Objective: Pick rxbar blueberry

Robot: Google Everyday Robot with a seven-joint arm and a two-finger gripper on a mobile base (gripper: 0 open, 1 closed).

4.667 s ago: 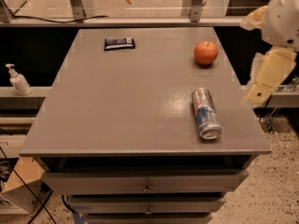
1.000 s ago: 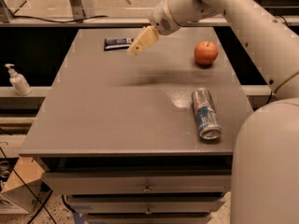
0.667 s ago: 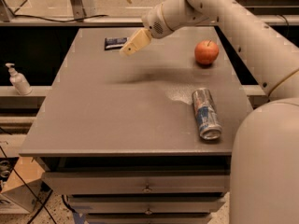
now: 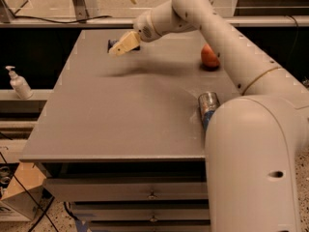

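Note:
The rxbar blueberry (image 4: 113, 44) is a small flat dark bar lying at the far left of the grey table (image 4: 125, 115). Only its two ends show; the rest is hidden behind my gripper. My gripper (image 4: 121, 45), with tan fingers, hangs right over the bar at the end of the white arm (image 4: 193, 13) that reaches in from the right.
A red-orange apple (image 4: 209, 57) sits at the far right of the table. A silver-blue drink can (image 4: 208, 105) lies on its side near the right edge, partly hidden by my arm. A soap dispenser bottle (image 4: 19, 83) stands on a shelf to the left.
My gripper has moved left and away across the table, from beside the bar to right over it. The bar, apple and can have not moved.

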